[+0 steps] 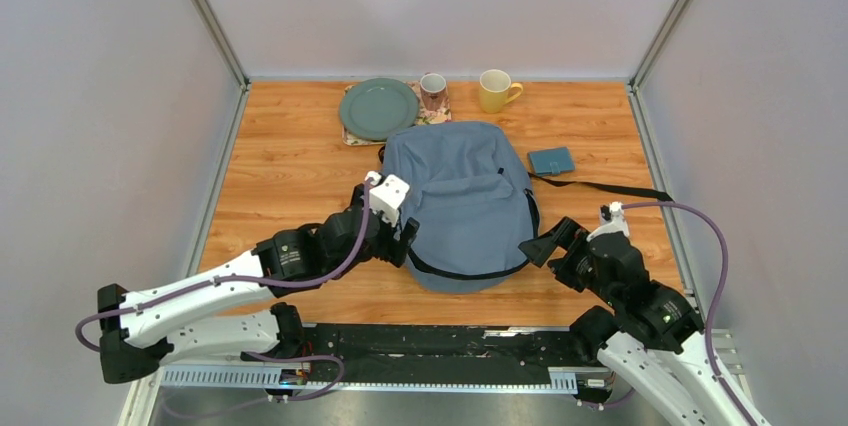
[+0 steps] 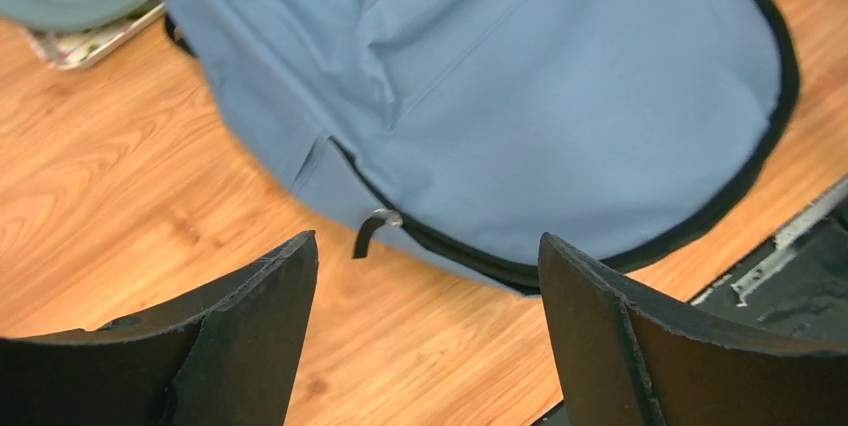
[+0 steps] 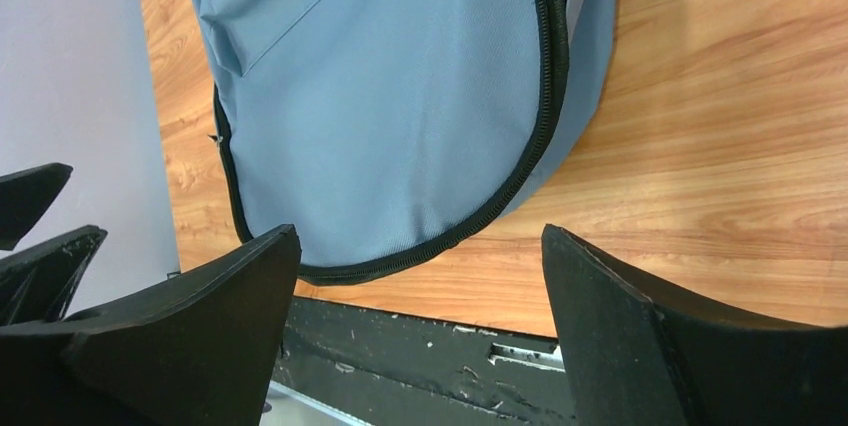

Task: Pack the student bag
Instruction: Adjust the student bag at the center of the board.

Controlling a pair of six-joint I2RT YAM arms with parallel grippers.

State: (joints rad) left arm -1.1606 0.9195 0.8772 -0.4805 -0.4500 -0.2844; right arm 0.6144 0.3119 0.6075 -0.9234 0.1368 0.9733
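Observation:
The student bag (image 1: 460,201) is a grey-blue backpack with black zipper trim, lying flat in the middle of the wooden table. My left gripper (image 1: 405,236) is open and empty at the bag's near left edge. In the left wrist view the bag (image 2: 560,96) lies just beyond the gripper (image 2: 428,256), and its black zipper pull (image 2: 372,228) hangs off the edge. My right gripper (image 1: 540,244) is open and empty at the bag's near right edge. In the right wrist view the bag (image 3: 400,96) lies beyond the gripper (image 3: 420,246). The zipper looks open.
A small teal case (image 1: 551,160) lies right of the bag, with a black strap (image 1: 610,189) trailing right. A green plate (image 1: 378,108) on a mat, a pink mug (image 1: 433,91) and a yellow mug (image 1: 496,90) stand at the back. A black rail (image 3: 420,356) runs along the near edge.

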